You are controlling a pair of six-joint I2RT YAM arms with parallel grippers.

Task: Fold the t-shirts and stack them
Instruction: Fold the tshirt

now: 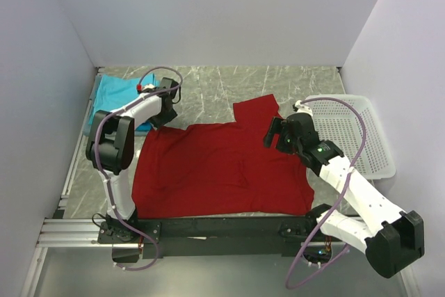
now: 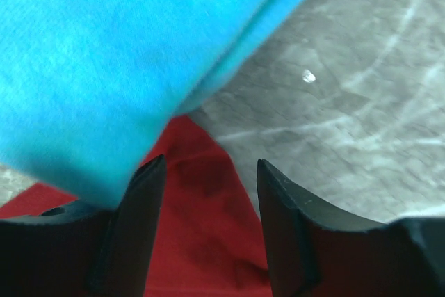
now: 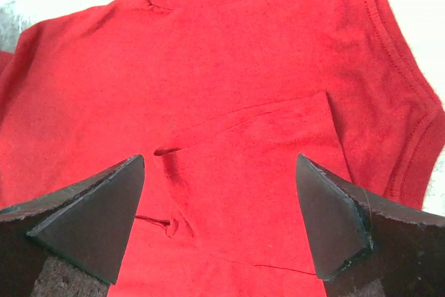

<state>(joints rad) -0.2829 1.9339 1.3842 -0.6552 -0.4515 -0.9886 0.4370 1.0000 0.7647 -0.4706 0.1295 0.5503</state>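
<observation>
Where the top view takes in the whole worktop [image 1: 222, 81], we see the dark red t-shirt [image 1: 222, 168] spread open over the near middle. Its hem runs along the left side, and one sleeve points toward the far edge, right of centre. The teal t-shirt [image 1: 115, 99] lies folded in the far left corner; we cannot tell how many layers it has. The white lattice basket [image 1: 361, 137] sits against the right edge, just beside the red cloth.

The left gripper [image 1: 161, 117] hangs over the far left corner of the red t-shirt, where it meets the teal one. In the left wrist view this gripper [image 2: 208, 227] has its fingers [image 2: 142, 220] released and apart. Between them shows a point of red t-shirt [image 2: 201, 199], overlapped by the edge of the teal t-shirt [image 2: 104, 53], with grey marbled worktop [image 2: 348, 102] to one side. We cannot tell whether the fingertips touch the cloth.

The right gripper [image 1: 271, 135] hovers over the right side of the red t-shirt, toward the basket. In the right wrist view this gripper [image 3: 219, 213] has its fingers [image 3: 97, 213] spread wide and grasping nothing. The red t-shirt [image 3: 229, 67] fills the view below them, showing a stitched edge and a flap of cloth folded over itself.
</observation>
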